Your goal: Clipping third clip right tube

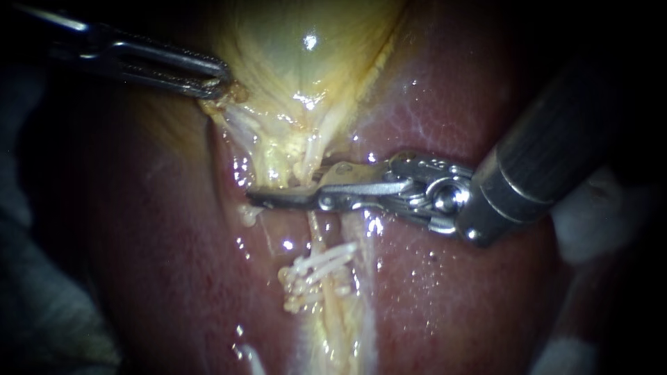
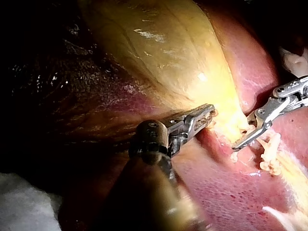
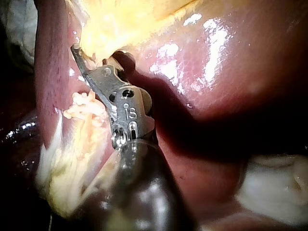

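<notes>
While L instrument (image 1: 219, 80) jaws clamp gallbladder (image 1: 306, 62) edge, R instrument (image 1: 281, 189) jaws gape astride tube (image 1: 314, 228), clips (image 1: 323, 267) just below

Glistening red liver (image 1: 451, 298) around the yellow gallbladder (image 1: 306, 62); perhaps white gauze (image 1: 590, 226) alongside.

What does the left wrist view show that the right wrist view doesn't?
Only the left wrist view: my left instrument, jaws shut on the gallbladder's edge. Only the right wrist view: the right instrument's dark shaft up close. Both: that instrument's tip, the white clips beside it, and the liver.
</notes>
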Robot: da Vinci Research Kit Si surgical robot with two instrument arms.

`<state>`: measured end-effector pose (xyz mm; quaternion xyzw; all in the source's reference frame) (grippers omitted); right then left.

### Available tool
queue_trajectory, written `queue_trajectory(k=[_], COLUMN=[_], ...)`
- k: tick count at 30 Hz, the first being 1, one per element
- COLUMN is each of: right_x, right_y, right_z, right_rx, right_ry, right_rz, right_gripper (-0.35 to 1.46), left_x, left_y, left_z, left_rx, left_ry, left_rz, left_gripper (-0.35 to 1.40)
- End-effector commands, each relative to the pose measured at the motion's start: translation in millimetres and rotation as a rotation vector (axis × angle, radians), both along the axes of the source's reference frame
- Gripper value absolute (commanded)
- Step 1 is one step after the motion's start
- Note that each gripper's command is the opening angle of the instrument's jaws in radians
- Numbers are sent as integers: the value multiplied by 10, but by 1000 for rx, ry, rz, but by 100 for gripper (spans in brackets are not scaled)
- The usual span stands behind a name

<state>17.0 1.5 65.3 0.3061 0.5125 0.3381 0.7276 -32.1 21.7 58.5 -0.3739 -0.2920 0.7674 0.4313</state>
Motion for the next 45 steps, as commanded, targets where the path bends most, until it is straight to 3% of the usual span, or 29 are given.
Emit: queue_trajectory(k=[1,6,9,21,26,30,38,45], right_x=[0,1,1,-17,-30,-38,-45,-48], right_y=[0,1,3,5,2,-1,-15,-20], right_z=[0,0,1,4,6,9,18,21], right_rx=[0,0,0,0,10,57,105,141], right_ry=[0,2,5,15,39,65,66,66], right_rz=[0,2,4,-1,-43,-113,-155,-165], right_gripper=[4,35,43,49,49,49,49,49], left_x=[0,1,1,2,2,2,3,3], left_y=[0,0,0,0,0,0,0,0], left_z=[0,0,0,0,0,0,0,0], left_rx=[0,0,0,0,0,0,0,0], left_ry=[-1,-1,-1,-1,-1,-1,-1,-1], left_rz=[1,1,1,2,2,2,2,2], left_gripper=[-35,-35,-35,-35,-35,-35,-35,-35])
